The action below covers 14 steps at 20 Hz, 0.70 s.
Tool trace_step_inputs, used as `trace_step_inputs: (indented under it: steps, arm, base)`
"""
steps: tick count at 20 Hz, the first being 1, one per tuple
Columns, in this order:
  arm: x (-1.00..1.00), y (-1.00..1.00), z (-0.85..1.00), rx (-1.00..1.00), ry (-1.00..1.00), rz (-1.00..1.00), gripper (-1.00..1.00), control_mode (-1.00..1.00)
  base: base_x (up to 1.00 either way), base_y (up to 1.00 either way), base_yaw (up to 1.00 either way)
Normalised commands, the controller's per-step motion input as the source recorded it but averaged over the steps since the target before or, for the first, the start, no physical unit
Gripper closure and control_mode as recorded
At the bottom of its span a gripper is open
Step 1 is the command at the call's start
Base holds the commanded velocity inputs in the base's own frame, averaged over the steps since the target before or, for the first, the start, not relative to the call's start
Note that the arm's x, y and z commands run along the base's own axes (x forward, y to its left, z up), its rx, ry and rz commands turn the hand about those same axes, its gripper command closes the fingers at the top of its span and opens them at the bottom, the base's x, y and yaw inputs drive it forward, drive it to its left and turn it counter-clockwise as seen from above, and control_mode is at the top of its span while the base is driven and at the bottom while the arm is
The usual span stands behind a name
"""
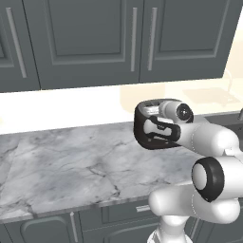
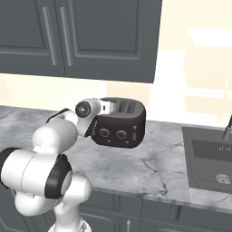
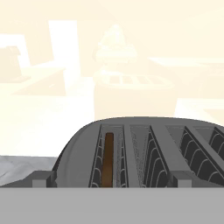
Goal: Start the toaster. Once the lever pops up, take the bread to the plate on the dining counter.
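The dark toaster (image 2: 121, 128) stands on the marble worktop by the wall, its knobs and lever facing the room. It also appears behind my forearm as the toaster (image 1: 142, 124). In the hand view the toaster (image 3: 78, 153) top lies close below, and the brown bread (image 3: 109, 158) stands sunk in its leftmost slot. My gripper (image 2: 108, 107) hovers open just over the toaster's top at one end, with nothing between its fingers. The gripper (image 1: 150, 108) also shows above the slots, and the gripper (image 3: 111, 181) is at one end of the slot area. The plate and the dining counter are out of view.
Dark grey wall cabinets (image 1: 90, 42) hang low over the marble worktop (image 1: 61, 166). A sink (image 2: 209, 159) with a faucet (image 2: 226, 128) is set into the worktop to the toaster's right. The worktop stretches bare to the toaster's left.
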Motion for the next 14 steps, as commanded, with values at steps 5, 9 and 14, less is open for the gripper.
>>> trace_step_inputs:
  steps: [5, 9, 14]
  arm:
    - [0.00, 0.00, 0.00, 0.00, 0.00, 0.00, -1.00, -1.00]
    - [0.00, 0.00, 0.00, 0.00, 0.00, 0.00, -1.00, -1.00]
    - [0.00, 0.00, 0.00, 0.00, 0.00, 0.00, -1.00, -1.00]
  base:
    - [0.00, 0.00, 0.00]
    - [0.00, 0.00, 0.00]
    - [0.00, 0.00, 0.00]
